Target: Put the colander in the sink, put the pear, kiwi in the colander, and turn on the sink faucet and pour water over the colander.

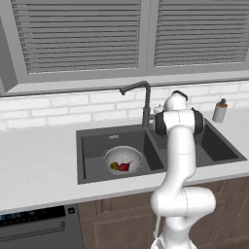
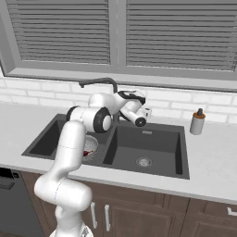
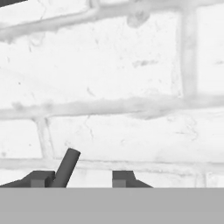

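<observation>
Two fruits, the dark red pear (image 1: 125, 167) and the olive-yellow kiwi (image 1: 114, 166), lie touching in the colander (image 1: 123, 159), which sits in the left basin of the sink (image 1: 92, 146). Behind the divider rises the sink faucet (image 1: 145, 102), spout angled left. Its small lever (image 3: 67, 167) stands just beside the left fingertip of the gripper (image 3: 80, 178), whose jaws are apart against the white brick wall (image 3: 113, 78). No writing is legible on the soap bottle (image 1: 220, 111).
</observation>
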Robot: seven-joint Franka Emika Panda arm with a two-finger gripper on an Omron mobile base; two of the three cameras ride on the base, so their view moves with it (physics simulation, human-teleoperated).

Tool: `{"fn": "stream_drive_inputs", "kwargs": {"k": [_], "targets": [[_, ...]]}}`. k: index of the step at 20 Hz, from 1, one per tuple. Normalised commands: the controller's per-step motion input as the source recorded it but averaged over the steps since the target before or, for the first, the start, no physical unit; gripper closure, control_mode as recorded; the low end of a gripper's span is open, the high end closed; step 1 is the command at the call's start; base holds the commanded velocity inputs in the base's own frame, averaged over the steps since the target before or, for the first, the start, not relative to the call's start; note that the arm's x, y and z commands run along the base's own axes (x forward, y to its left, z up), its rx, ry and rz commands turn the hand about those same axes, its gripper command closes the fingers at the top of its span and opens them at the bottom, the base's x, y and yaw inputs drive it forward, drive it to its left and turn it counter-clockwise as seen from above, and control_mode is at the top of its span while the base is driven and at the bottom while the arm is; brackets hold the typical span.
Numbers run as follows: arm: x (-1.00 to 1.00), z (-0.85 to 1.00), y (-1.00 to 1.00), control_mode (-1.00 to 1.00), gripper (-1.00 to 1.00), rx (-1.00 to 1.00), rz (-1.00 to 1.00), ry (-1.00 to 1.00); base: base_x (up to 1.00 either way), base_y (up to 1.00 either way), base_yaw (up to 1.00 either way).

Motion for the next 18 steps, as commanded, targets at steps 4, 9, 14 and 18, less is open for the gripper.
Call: {"fn": "stream_drive_inputs", "kwargs": {"k": [4,9,14,18], "targets": [[-0.04,-0.07,-0.79,-1.00,1.00,0.03,0.00,0.05,0.00,0.00,0.00],[-0.02,-0.06,-0.76,-1.00,1.00,0.04,0.00,0.07,0.00,0.00,0.00],[-0.01,-0.08,-0.61,-1.00,1.00,0.02,0.00,0.07,0.00,0.00,0.00],[-0.01,-0.01,-0.29,-1.00,1.00,0.00,0.00,0.03,0.00,0.00,0.00]]}}
